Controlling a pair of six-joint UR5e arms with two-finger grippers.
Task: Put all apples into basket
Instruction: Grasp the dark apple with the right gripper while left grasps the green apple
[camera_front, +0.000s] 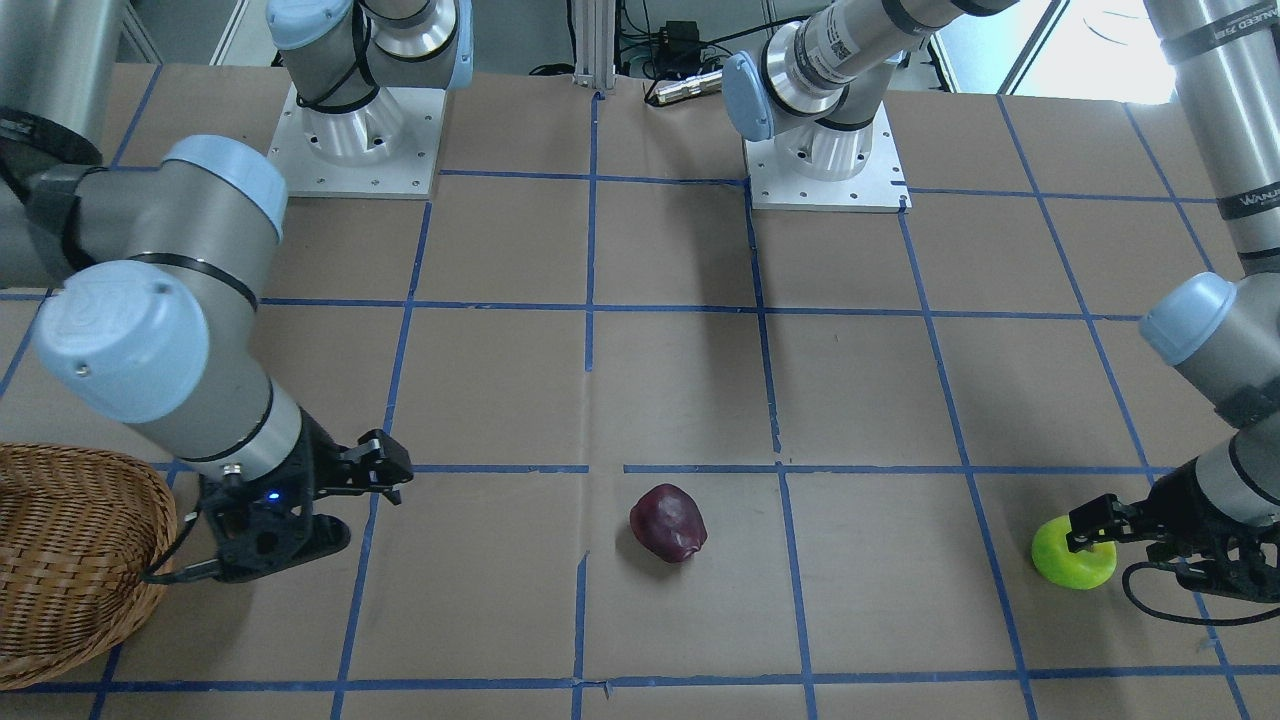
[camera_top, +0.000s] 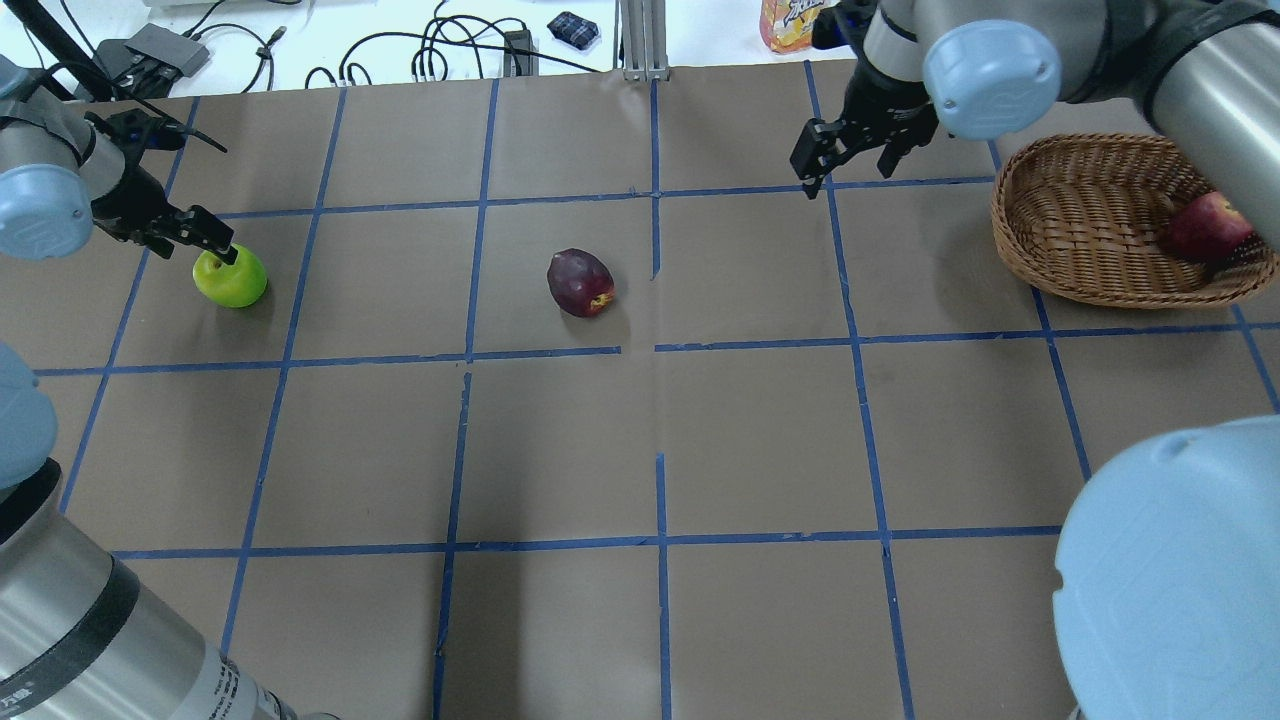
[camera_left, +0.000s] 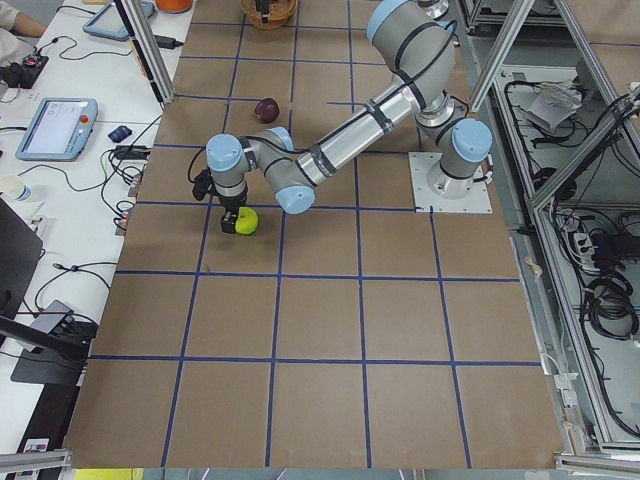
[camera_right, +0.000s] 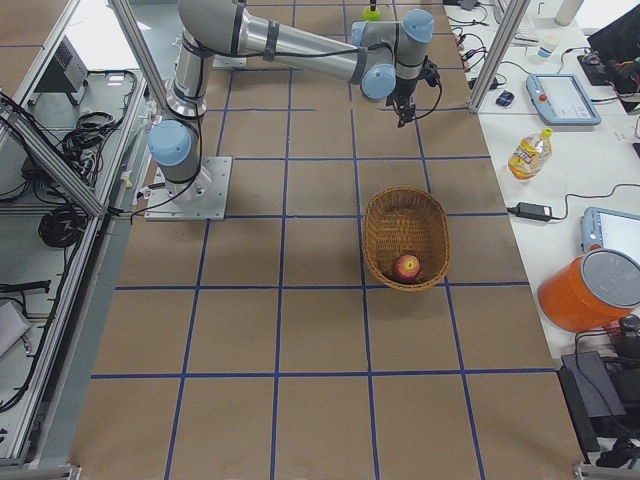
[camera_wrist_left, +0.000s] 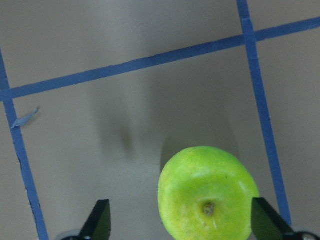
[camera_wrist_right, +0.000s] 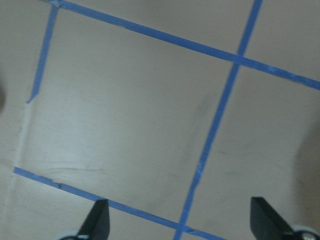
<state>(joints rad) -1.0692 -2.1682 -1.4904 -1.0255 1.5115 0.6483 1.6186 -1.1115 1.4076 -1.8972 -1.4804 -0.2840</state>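
Observation:
The lime green apple (camera_top: 231, 279) sits on the table at the far left. My left gripper (camera_top: 212, 240) is open and hangs just above it; in the left wrist view the apple (camera_wrist_left: 207, 195) lies between the fingers, nearer the right one. The dark maroon apple (camera_top: 580, 283) lies alone near the table's middle. The red apple (camera_top: 1205, 228) lies in the wicker basket (camera_top: 1060, 200) at the right. My right gripper (camera_top: 828, 165) is open and empty, above the table left of the basket, and its wrist view shows only taped table.
Blue tape lines grid the brown table. A juice bottle (camera_top: 790, 20) and cables (camera_top: 440, 55) lie beyond the far edge. The two arm bases (camera_front: 355, 140) stand on the robot's side. Tablets (camera_left: 55, 125) lie on a side table.

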